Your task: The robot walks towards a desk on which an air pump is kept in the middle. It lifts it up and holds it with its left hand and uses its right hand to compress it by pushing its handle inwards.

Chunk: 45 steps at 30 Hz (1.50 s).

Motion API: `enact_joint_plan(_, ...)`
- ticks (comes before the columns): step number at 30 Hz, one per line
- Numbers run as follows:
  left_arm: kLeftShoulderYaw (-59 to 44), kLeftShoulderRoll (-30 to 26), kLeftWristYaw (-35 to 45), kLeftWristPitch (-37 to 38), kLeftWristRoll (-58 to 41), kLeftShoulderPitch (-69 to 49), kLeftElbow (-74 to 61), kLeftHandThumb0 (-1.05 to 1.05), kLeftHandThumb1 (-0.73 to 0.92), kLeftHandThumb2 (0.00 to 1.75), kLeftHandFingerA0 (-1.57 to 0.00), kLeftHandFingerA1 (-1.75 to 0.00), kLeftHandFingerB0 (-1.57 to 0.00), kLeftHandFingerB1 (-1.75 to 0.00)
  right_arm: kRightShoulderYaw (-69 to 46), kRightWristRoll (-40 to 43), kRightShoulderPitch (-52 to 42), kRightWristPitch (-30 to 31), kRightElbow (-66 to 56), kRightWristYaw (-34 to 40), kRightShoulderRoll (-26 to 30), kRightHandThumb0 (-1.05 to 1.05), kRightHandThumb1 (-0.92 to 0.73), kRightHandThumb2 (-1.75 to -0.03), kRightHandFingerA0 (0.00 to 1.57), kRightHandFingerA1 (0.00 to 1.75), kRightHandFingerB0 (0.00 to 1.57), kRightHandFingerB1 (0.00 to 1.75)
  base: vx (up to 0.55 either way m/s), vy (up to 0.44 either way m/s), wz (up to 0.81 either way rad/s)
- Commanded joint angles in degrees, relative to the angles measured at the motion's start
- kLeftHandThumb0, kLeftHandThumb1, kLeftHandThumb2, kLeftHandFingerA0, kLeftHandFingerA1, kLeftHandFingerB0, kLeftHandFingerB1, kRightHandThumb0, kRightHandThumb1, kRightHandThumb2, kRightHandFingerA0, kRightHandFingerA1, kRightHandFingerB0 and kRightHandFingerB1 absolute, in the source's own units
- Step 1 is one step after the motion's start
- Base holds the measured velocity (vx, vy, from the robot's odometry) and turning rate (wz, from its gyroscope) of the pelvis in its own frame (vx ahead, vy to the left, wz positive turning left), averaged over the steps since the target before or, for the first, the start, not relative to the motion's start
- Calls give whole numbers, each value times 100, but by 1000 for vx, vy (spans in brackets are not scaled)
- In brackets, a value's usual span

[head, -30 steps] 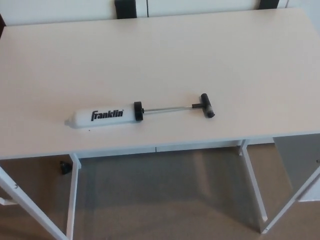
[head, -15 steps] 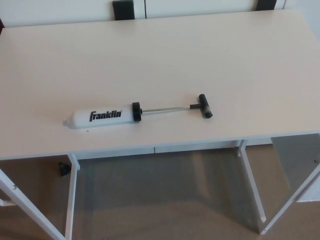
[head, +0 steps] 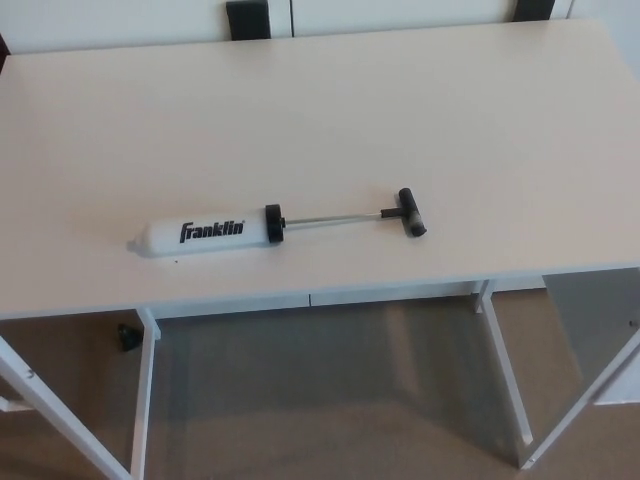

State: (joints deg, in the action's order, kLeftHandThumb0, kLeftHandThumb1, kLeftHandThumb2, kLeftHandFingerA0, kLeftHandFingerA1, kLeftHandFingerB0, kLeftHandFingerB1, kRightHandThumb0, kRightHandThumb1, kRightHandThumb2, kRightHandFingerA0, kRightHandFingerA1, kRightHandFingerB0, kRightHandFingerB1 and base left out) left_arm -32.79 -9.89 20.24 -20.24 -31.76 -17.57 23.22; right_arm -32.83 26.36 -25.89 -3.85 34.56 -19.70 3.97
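A white air pump with black "Franklin" lettering lies flat on the pale desk, near the front edge and a little left of centre. Its black collar faces right, and a thin metal rod runs out, fully extended, to a black T-handle. Neither of my hands shows in the head view.
The desk's front edge crosses the lower part of the picture, with white legs and brown carpet below. Two dark objects stand behind the far edge. A small black object lies on the floor under the left side.
The whole picture has shifted slightly, so the camera has moved; the pump lies where it was on the desk.
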Motion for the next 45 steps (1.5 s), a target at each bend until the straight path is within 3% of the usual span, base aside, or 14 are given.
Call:
enact_joint_plan(1,-43,-21,-11,-236,-166,-124,-280,13,68,63,-46,-50,-38,-39,-7,62,26,7,-210,55,26,-15,-50,-55,76,52,57,42,0,0,0)
enact_joint_plan(26,-15,-82,210,-98,-144,82,8,8,68,60,-45,-49,-34,-37,107,-89,188,-10,-211,170,177,-19,-49,-54,80,52,55,42,12,-53,4)
enact_joint_plan(27,-15,-86,240,-109,-159,91,10,7,47,95,-32,-60,-22,-53,100,-77,197,-6,-189,172,183,-20,-47,-54,84,53,56,41,60,-406,9)
enact_joint_plan(29,-15,-87,275,-125,-179,92,0,7,47,95,-32,-60,-22,-53,93,-53,207,6,-158,169,194,-20,-47,-54,84,53,56,41,67,-354,3)
enact_joint_plan(30,-11,-60,256,-184,-210,52,-132,8,68,61,-41,-49,-33,-38,74,-28,227,-5,-106,173,197,-19,-48,-54,83,53,57,42,119,-286,-1)
enact_joint_plan(31,-11,-52,250,-201,-216,41,-169,8,68,61,-41,-49,-33,-38,70,-22,233,-9,-92,175,198,-19,-48,-54,83,53,57,42,101,-205,-1)
enact_joint_plan(32,-19,-69,362,-208,-260,66,-109,9,70,71,-33,-53,-27,-40,87,-30,200,-9,-144,161,189,-19,-47,-54,80,53,53,41,106,-158,0)
enact_joint_plan(35,-5,-94,477,-187,-269,112,-37,7,66,70,-34,-52,-28,-40,139,-92,144,4,-268,213,168,-20,-47,-54,80,51,54,41,112,-119,-3)
enact_joint_plan(36,-9,-87,414,-201,-260,131,-53,8,49,99,-26,-59,-20,-53,144,-104,162,-10,-251,224,174,-21,-46,-54,81,52,54,41,0,0,0)
enact_joint_plan(38,-14,-84,372,-213,-256,146,-59,8,49,99,-26,-59,-20,-53,147,-111,174,-20,-239,227,178,-21,-46,-54,81,52,54,41,18,66,-1)
enact_joint_plan(39,-24,-76,318,-245,-266,165,-82,9,68,69,-34,-51,-28,-40,146,-113,201,-33,-206,231,184,-20,-47,-54,82,53,55,42,35,132,-3)
enact_joint_plan(40,-30,-72,283,-266,-274,176,-99,9,68,69,-34,-51,-28,-40,145,-116,218,-40,-185,236,187,-20,-47,-54,82,53,55,42,40,151,-8)
enact_joint_plan(41,-9,-72,234,-283,-244,157,-164,9,51,99,-27,-58,-19,-52,134,-90,223,-32,-181,214,186,-19,-48,-54,80,52,55,42,76,185,45)
enact_joint_plan(45,27,-91,191,-271,-195,131,-230,9,50,99,-24,-57,-18,-52,148,-71,171,-21,-279,149,163,-28,-43,-62,73,57,50,47,5,245,15)
